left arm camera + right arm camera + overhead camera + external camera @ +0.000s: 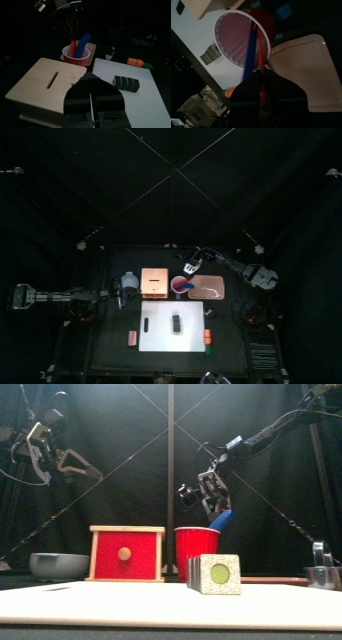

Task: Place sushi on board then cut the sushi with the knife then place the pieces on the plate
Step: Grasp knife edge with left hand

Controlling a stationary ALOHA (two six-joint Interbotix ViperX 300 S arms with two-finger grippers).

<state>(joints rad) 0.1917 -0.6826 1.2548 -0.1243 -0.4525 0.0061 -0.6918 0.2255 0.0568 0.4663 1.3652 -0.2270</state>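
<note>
Jaws of the right gripper (261, 74) pinched together on the red toy knife (72, 43), which stands with the blue toy knife (81, 44) in the red cup (197, 549), mid-tabletop. Left gripper (89, 76) closed on nothing, over the wooden box (127, 554) just left of the cup. Toy sushi roll (175, 323) whole on the white cutting board (158, 343) by the tabletop's front edge. Pink tray (210, 288) touching the cup, toward the right edge.

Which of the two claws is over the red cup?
The right gripper: it hangs just above the red cup, while the left gripper is off by the wooden box.
</note>
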